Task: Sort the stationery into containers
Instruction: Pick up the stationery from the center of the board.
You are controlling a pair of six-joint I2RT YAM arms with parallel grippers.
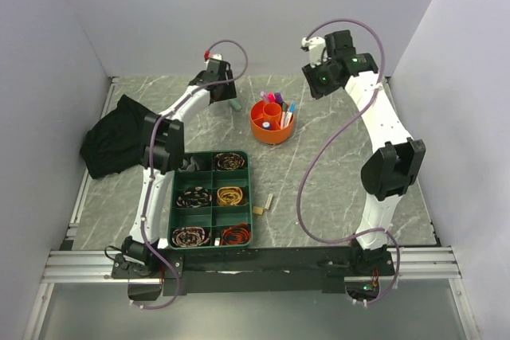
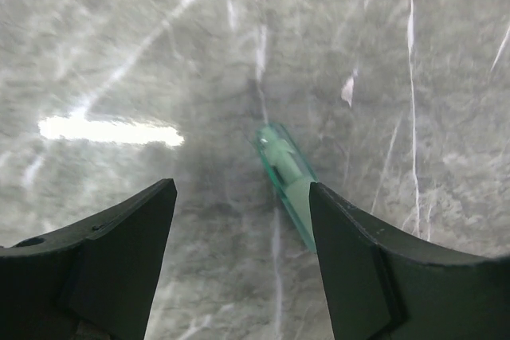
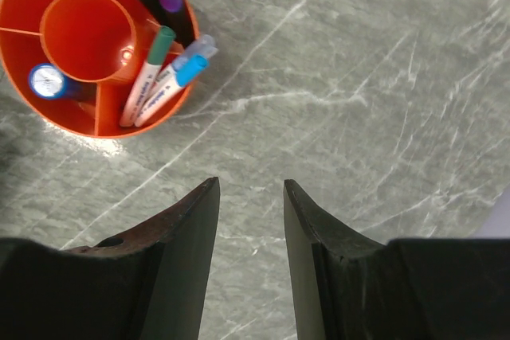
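Marble tabletop (image 2: 119,53): left pincer (image 2: 243,189) spread around a green pen (image 2: 285,173), right pincer (image 3: 251,185) spread near orange pot (image 3: 20,5).

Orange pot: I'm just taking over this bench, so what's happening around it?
The left gripper hangs open over a translucent green piece on the table, not yet gripped. The right gripper is open and empty near the orange pot, which holds several pens. Two small blocks lie by the green tray.
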